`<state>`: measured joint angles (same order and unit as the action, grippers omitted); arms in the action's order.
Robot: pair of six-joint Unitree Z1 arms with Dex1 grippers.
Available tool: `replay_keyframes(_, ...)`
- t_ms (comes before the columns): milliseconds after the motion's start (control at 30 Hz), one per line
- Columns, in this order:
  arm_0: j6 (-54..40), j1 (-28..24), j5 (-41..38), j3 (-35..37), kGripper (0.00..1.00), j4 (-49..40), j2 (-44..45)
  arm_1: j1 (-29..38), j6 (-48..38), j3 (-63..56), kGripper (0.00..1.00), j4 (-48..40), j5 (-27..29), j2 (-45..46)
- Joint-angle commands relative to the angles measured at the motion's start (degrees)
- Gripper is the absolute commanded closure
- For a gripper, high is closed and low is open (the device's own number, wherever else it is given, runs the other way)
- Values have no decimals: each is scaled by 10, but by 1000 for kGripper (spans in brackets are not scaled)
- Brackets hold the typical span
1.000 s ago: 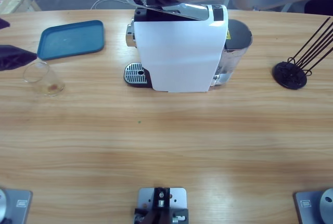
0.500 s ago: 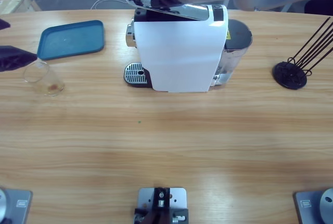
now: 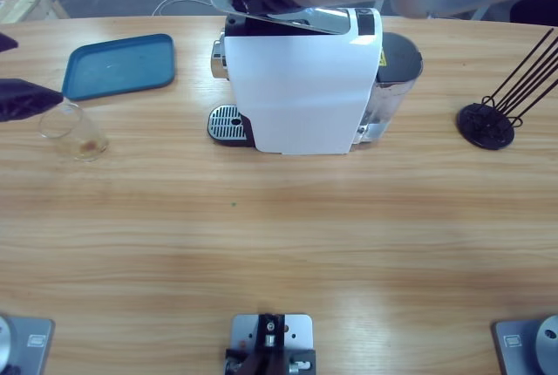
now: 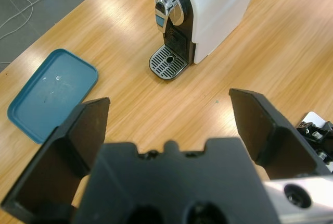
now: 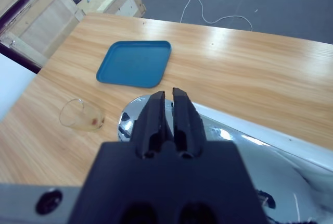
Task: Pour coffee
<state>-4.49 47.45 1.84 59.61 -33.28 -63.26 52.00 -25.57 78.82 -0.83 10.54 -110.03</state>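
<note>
Your landmark is the white coffee machine (image 3: 301,87). Left of it, well apart, the clear glass (image 3: 73,132) stands upright on the wooden table (image 3: 279,235) with a small brown trace of coffee (image 3: 88,145) inside (just below the blue tray (image 3: 120,64)). Your right gripper (image 5: 167,110), jaws pressed together, sits over the machine's chrome lever (image 3: 296,17). Your left gripper (image 4: 171,125) hangs spread wide, gripping nothing, off the machine's spout side

A long wooden table (image 3: 279,235) stands on grey floor (image 5: 250,0), wooden crates (image 5: 36,21) beside it
</note>
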Motion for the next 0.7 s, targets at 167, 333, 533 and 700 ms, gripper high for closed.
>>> replay_keyframes(167, -1, 5, -7, -23, 0, -10, -6, 35, -4, -55, 1000, 124, -34, -181)
replay_keyframes(333, -1, 5, -7, -24, 0, -10, -6, 35, -4, -30, 1000, 155, -40, -192)
replay_keyframes(533, -1, 5, -7, -24, 0, -10, -7, 35, -10, -27, 1000, 160, -32, -190)
replay_keyframes(700, 2, 5, -1, -24, 0, -5, -11, 35, 52, -20, 20, 141, 34, -95)
